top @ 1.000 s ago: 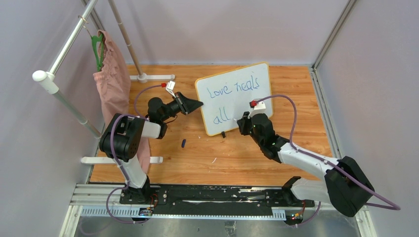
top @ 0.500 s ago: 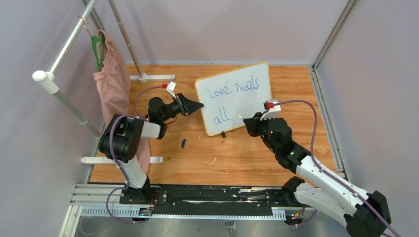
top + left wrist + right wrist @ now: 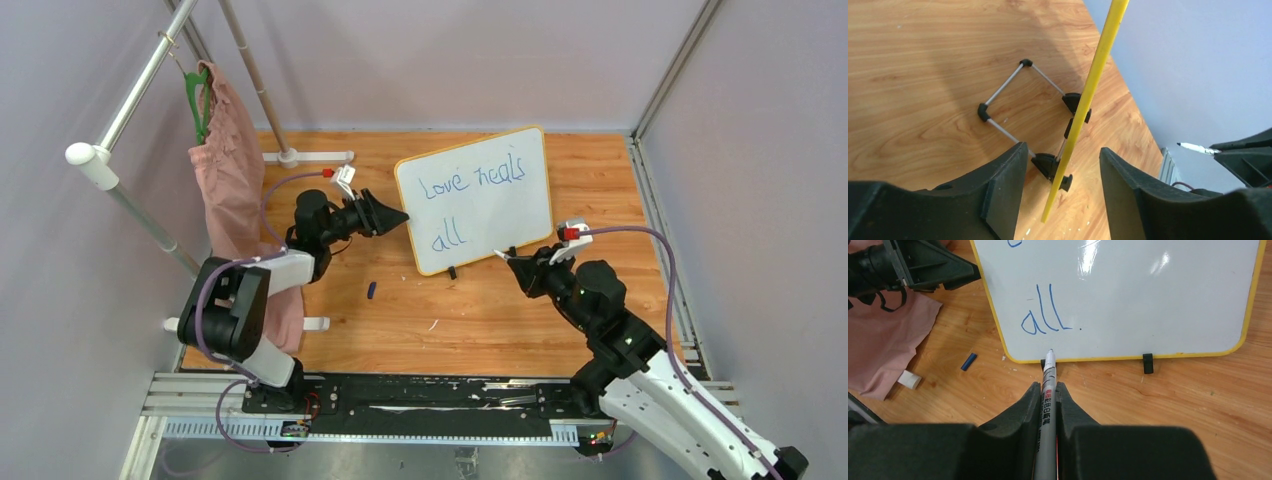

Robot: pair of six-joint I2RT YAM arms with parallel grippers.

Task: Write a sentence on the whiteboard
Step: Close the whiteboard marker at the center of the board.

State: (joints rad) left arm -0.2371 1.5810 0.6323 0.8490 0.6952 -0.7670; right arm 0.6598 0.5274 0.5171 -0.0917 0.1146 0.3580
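The whiteboard (image 3: 500,215), its sentence (image 3: 445,186) written, stands at the table's twelve o'clock. The left gripper (image 3: 403,215), jaws parted, straddles its nine o'clock rim, seemingly without touching. Unsupported, the board could tip if the right gripper (image 3: 520,262), clamping the marker (image 3: 1048,385), bumps it.

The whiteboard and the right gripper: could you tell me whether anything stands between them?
Nothing visible does: the marker in the right gripper points at the whiteboard, with only tabletop between.
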